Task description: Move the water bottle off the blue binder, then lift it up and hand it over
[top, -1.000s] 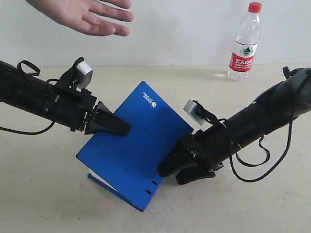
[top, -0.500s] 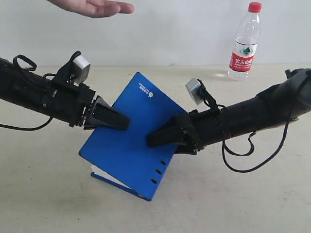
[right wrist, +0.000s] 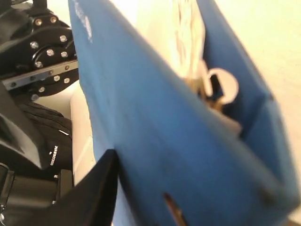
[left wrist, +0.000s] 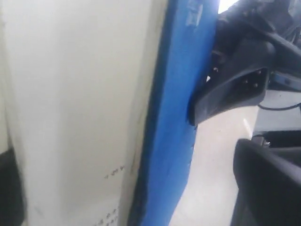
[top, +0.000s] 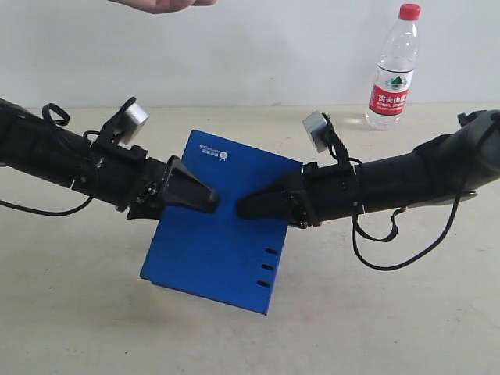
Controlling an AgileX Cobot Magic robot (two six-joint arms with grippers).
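The blue binder (top: 219,234) hangs tilted above the table, held from the right side. My left gripper (top: 205,199) is open around its left edge; the left wrist view shows white pages (left wrist: 75,113) and blue cover (left wrist: 176,132) between my fingers (left wrist: 268,183). My right gripper (top: 248,207) is shut on the binder's right side, one finger (right wrist: 89,193) pressed against the cover (right wrist: 188,141). The two gripper tips nearly meet over the cover. The water bottle (top: 394,70), clear with a red cap, stands upright on the table at the back right, away from the binder.
A person's open hand (top: 164,5) shows at the top edge, above the left arm. Black cables trail from both arms onto the beige table (top: 78,312). A white wall stands behind. The binder's metal ring (right wrist: 221,87) shows inside the cover.
The right gripper raised the binder and turned it more upright, so its lower edge left the table. The gripper tips came closer together. The hand drew upward, nearly out of view.
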